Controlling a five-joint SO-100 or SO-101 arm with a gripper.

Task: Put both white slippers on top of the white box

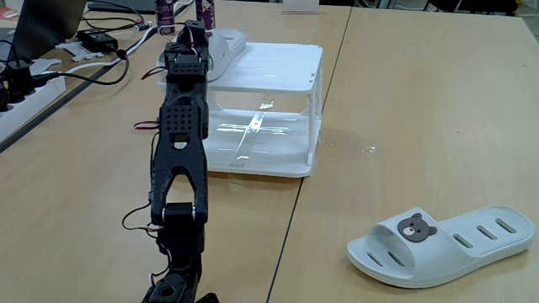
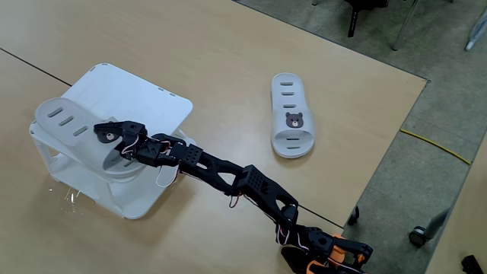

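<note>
One white slipper [image 2: 65,118] lies on the left part of the white box [image 2: 144,99], overhanging the box's left edge. My gripper [image 2: 116,144] reaches over the box and is slightly open at this slipper's strap end. In a fixed view from behind the arm, the gripper [image 1: 195,40] partly hides that slipper [image 1: 227,40] at the back left corner of the box [image 1: 278,63]. The other white slipper [image 1: 472,236], with its bear badge up, lies flat on the table, apart from the box [image 2: 291,99].
A power strip [image 1: 25,93], a black adapter [image 1: 99,39] and cables lie on the table at the back left. Bottles [image 1: 166,13] stand behind the box. The table edge [image 2: 396,144] runs close to the loose slipper, with floor beyond.
</note>
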